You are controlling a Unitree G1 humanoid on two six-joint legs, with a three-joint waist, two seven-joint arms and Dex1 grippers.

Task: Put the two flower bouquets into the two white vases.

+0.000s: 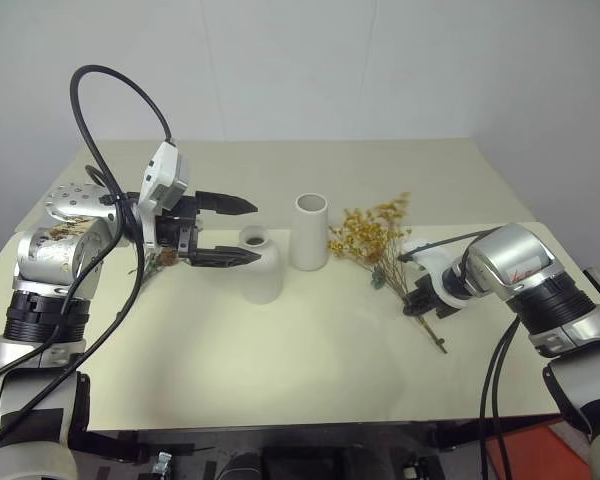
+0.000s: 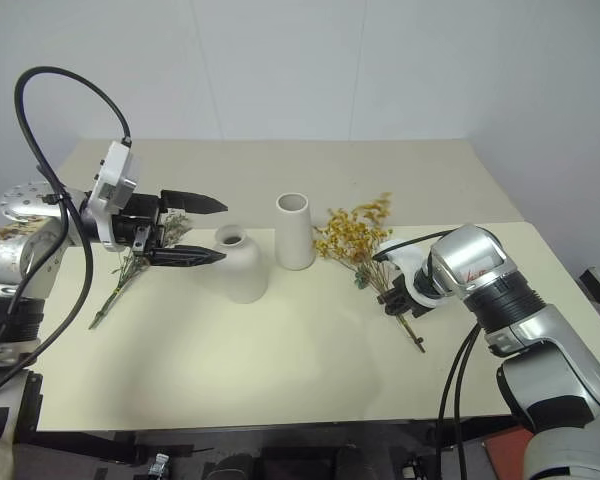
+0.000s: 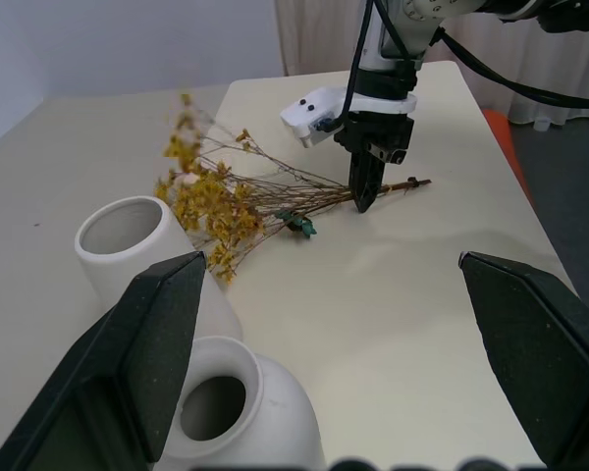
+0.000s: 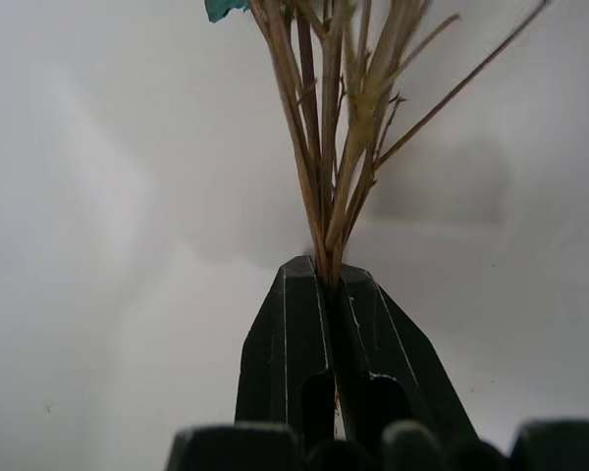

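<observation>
Right gripper (image 1: 421, 305) is pinching down on the thin brown stems of the yellow-orange bouquet (image 1: 371, 237), fingers (image 4: 326, 345) clamped tight around them while the bunch is lying flat on the table (image 1: 280, 370), its blooms just right of the tall cylinder vase (image 1: 310, 231). Left gripper (image 1: 232, 232) is hovering with its jaws standing wide apart and nothing in them, just left of that vase, beside the bottle-shaped vase (image 1: 261, 265). Further left of that vase, the greenish bouquet (image 2: 140, 258) is lying on the table.
</observation>
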